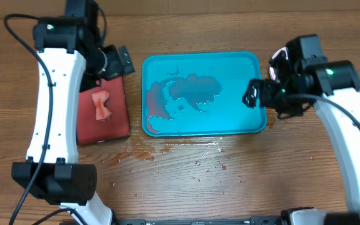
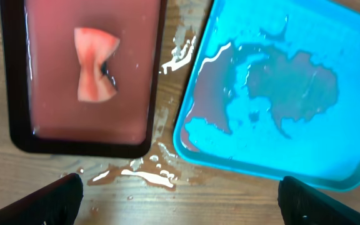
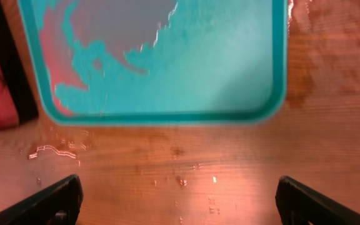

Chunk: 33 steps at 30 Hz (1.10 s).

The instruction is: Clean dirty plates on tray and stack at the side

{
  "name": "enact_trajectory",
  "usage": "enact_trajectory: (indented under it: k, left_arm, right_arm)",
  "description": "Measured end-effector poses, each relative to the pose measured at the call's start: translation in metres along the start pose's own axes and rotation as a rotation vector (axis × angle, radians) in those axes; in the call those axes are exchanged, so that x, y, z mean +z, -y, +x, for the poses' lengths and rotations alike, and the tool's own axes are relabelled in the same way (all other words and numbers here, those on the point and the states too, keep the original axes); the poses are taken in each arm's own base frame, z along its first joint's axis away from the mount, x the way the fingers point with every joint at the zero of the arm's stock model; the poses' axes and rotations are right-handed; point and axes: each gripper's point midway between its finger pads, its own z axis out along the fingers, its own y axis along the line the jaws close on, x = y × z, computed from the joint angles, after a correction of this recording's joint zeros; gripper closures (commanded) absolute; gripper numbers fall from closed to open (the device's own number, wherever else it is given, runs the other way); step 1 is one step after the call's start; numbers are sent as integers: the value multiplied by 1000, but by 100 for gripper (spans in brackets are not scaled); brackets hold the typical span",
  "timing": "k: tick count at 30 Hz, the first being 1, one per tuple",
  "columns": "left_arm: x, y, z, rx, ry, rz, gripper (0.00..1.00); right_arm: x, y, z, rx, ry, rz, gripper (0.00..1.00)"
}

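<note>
The turquoise tray (image 1: 242,69) lies in the middle of the table with a reddish puddle (image 1: 189,94) spread over its floor. A dirty plate is partly in view behind my right arm. My left gripper (image 1: 117,60) hovers at the tray's far left corner, above the gap between the two trays. It is open and empty in the left wrist view (image 2: 180,203), over wet wood, with the tray (image 2: 355,75) at the right. My right gripper (image 1: 252,94) is at the tray's right rim. It is also open and empty (image 3: 180,203), over bare wood beside the tray (image 3: 230,62).
A black-rimmed red tray (image 1: 119,119) sits left of the turquoise one and holds a pinkish bow-shaped sponge (image 1: 100,105), also seen as the sponge (image 2: 95,73). Reddish spilled water (image 1: 141,154) and droplets lie on the wood in front of both trays.
</note>
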Motion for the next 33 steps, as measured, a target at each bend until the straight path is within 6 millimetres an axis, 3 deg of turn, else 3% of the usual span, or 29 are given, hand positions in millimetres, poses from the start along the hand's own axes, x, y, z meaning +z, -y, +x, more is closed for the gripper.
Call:
enact_trajectory:
  k: [4,7,11,13,16,21,33]
  left_arm:
    - [-9,-1,21,23,22,-16,0]
    - [-27,1,41,54,103,13,0]
    - [-54,8,77,106,256,115,0]
    - [-59,0,98,93,300,141,0]
    - [-52,-23,120,12,343,130,0]
    - [-25,-47,132,-73,337,59,0]
    - [3,-51,128,-105,267,-28,0]
  right_arm:
    - [-28,0,22,-43,40,6,0]
    - [-44,0,36,-68,96,1,0]
    - [-49,5,55,-90,149,-3,0]
    - [-49,6,58,-99,174,-6,0]
    - [-48,7,58,-104,186,-2,0]
    - [-46,6,52,-108,198,-4,0]
    - [-38,8,49,-100,165,3,0]
